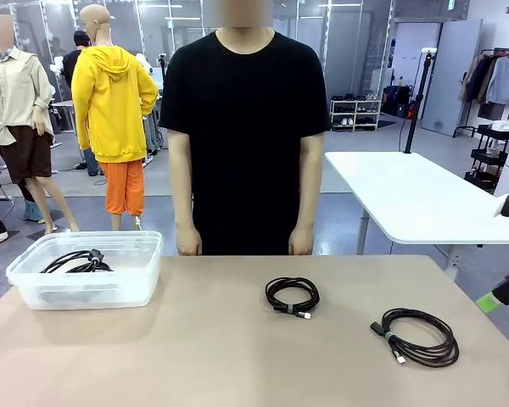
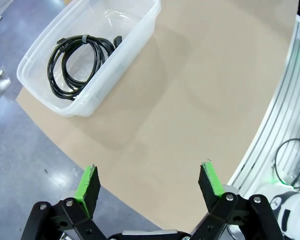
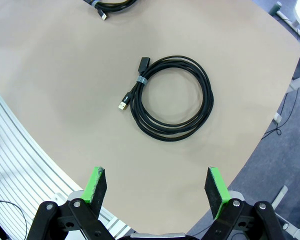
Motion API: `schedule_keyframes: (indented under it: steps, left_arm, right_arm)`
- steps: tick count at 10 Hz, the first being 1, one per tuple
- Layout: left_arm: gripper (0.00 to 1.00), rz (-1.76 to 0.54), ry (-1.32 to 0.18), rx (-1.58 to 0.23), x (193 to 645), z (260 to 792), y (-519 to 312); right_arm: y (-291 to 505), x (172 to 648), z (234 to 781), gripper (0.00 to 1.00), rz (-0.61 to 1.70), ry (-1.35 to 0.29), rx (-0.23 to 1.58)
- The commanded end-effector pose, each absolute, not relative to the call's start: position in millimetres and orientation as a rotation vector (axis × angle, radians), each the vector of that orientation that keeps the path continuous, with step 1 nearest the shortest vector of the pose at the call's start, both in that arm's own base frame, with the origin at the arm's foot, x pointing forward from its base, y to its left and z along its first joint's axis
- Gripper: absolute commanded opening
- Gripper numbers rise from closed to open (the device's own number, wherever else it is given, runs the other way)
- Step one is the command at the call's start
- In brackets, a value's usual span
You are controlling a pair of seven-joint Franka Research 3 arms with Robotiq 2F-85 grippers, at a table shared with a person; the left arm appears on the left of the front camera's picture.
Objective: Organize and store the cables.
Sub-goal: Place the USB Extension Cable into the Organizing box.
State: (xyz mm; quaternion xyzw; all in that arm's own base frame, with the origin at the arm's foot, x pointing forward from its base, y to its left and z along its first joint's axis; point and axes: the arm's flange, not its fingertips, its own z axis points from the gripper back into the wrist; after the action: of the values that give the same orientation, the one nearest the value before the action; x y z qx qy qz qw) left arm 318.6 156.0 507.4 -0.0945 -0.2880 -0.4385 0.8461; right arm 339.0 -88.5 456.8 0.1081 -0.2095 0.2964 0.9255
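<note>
Cables (image 1: 292, 296) are what you sort: three thin black cords, each wound into a round ring. The first ring (image 1: 76, 261) lies inside the clear tub (image 1: 85, 292) on the left of the table (image 1: 195, 356). A small ring sits in the middle, and a big ring (image 1: 418, 336) lies to its right, well apart.

Your right wrist view shows the big ring's gold plug (image 3: 122, 106) and grey band (image 3: 141, 80) up close. Your left wrist view looks down into the tub.

Your left gripper (image 2: 149, 172) and right gripper (image 3: 155, 175) both stand wide and hold nothing.
</note>
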Motion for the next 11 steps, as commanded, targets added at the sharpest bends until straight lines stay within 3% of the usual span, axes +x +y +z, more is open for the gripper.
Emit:
schedule_keyframes:
  steps: [1, 6, 9, 11]
  left_arm:
    - [1.00, -1.006, -0.601, -0.172, 319.1, 515.0, 146.7]
    - [1.00, -1.119, -0.497, -0.132, 323.1, 534.6, 115.0]
    - [1.00, -1.085, -0.555, -0.132, 328.6, 528.7, 113.1]
    - [1.00, -1.085, -0.555, -0.132, 328.6, 528.7, 113.1]
  right_arm:
    - [-88.1, 339.1, 457.4, 1.00, 0.592, -0.429, 0.228]
    - [-88.5, 339.0, 456.9, 1.00, 0.608, -0.430, 0.222]
    - [-15.2, 359.5, 519.6, 1.00, 0.873, -0.493, 0.070]
    - [63.8, 403.1, 533.9, 1.00, 1.118, -0.441, -0.082]
